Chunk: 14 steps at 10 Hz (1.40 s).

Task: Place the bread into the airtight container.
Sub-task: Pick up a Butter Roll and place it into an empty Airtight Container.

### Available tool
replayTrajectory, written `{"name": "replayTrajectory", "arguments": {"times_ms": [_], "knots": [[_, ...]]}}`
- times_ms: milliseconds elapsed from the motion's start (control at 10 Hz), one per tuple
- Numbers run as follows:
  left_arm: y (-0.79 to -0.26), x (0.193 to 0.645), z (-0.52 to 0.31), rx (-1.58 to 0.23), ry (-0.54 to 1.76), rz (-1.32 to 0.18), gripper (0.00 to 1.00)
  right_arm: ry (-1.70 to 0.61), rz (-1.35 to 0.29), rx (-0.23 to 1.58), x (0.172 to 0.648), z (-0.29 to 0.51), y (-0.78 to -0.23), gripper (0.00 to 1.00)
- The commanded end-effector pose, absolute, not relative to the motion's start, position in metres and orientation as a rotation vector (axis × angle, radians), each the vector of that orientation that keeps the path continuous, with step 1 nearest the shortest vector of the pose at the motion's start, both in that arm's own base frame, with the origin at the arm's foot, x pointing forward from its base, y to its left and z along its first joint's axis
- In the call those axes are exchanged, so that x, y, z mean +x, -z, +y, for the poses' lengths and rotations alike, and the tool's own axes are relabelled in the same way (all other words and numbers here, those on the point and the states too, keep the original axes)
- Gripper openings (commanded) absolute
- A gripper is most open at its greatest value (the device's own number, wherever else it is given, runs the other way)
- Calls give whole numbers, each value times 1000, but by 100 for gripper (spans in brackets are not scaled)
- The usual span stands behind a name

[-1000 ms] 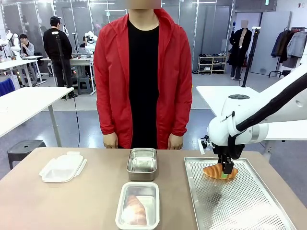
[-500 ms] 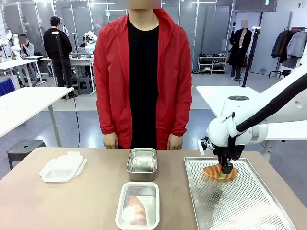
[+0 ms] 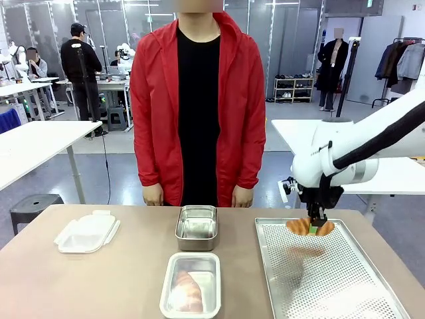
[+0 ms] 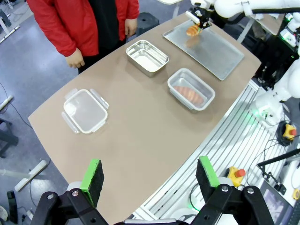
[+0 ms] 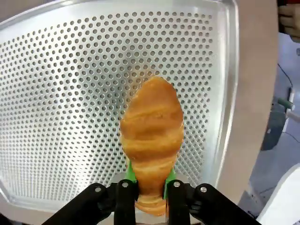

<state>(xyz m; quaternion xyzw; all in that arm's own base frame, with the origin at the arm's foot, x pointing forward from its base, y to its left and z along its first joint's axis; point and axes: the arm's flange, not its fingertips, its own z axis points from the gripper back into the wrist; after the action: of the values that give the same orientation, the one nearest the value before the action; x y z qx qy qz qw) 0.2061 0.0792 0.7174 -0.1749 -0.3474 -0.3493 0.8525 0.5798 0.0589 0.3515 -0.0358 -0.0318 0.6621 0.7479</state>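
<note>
Right gripper (image 3: 317, 223) is clamped narrow on a golden croissant (image 3: 309, 227), with the green pads (image 5: 131, 174) pinching its middle and an end sticking out on each side. The croissant hangs clear of the perforated silver metal tray (image 3: 345, 286), over the tray's far end, with its shadow on the holes below and the far rim close by. In the right wrist view the croissant (image 5: 152, 136) sits over the tray (image 5: 61, 93), and the raised rim and a strip of brown table run along one side. Left gripper (image 4: 149, 169) is spread wide, holding nothing, high above the robot-side edge of the brown table (image 4: 140, 136). The clear rectangular plastic container (image 3: 190, 284) is covered by a see-through lid, sits near the robot-side table edge just left of the tray with a slim gap between them, and has a second croissant (image 3: 187, 291) lying inside. The rectangular stainless steel pan (image 3: 196, 227) is just beyond it, towards the person's side. The translucent latch lid (image 3: 86, 232) lies well apart at the left. There is open tabletop between the lid and the two containers, and the near-left corner is bare. Most of the tray surface is bare. A person in a red jacket (image 3: 156, 100) stands at the far edge, hands (image 3: 153, 195) hanging near the table rim.
</note>
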Motion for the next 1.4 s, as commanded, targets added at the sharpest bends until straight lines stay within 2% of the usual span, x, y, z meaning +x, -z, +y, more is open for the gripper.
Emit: {"name": "replayTrajectory", "arguments": {"times_ms": [0, 300, 800, 1100, 1300], "knots": [[-720, 207, 78, -364, 735, -729, 100, -1453, -75, -42, 582, 66, -384, 24], [-720, 207, 78, -364, 735, -729, 100, -1425, -104, -32, 586, 115, -429, 24], [-720, 207, 78, -364, 735, -729, 100, -1421, -141, -86, 588, 286, -468, 24], [-720, 207, 78, -364, 735, -729, 100, -1411, -120, -83, 592, 360, -454, 24], [-720, 207, 78, -364, 735, -729, 100, -1403, -118, -67, 594, 380, -437, 24]]}}
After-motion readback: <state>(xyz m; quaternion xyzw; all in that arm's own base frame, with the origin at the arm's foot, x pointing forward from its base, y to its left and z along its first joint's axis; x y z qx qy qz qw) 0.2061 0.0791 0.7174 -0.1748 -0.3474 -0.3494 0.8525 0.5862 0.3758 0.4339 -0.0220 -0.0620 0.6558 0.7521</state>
